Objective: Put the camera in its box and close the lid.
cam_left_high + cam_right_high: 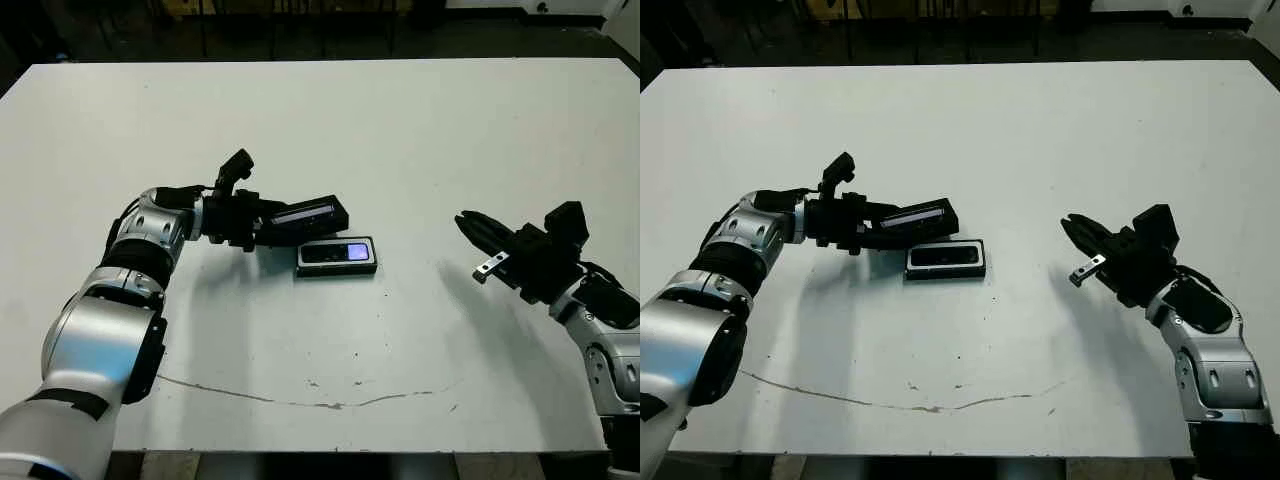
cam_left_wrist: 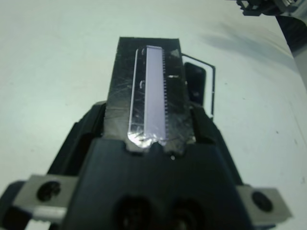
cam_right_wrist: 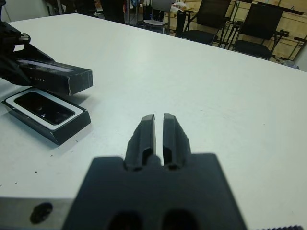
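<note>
My left gripper (image 1: 262, 226) is closed on the lid (image 1: 308, 216) and holds it tilted in the air, just above the far edge of the box (image 1: 337, 257); the box lies on the white table (image 1: 400, 130) near its middle, and the camera (image 1: 338, 252) is already inside it, screen dark; my right gripper (image 1: 472, 231) holds nothing, its two fingers (image 3: 148, 132) almost touching, well apart from the box.

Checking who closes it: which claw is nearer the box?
Left. The left claw, holding the lid, hovers just behind the box. The right claw is well off to its right, empty.
</note>
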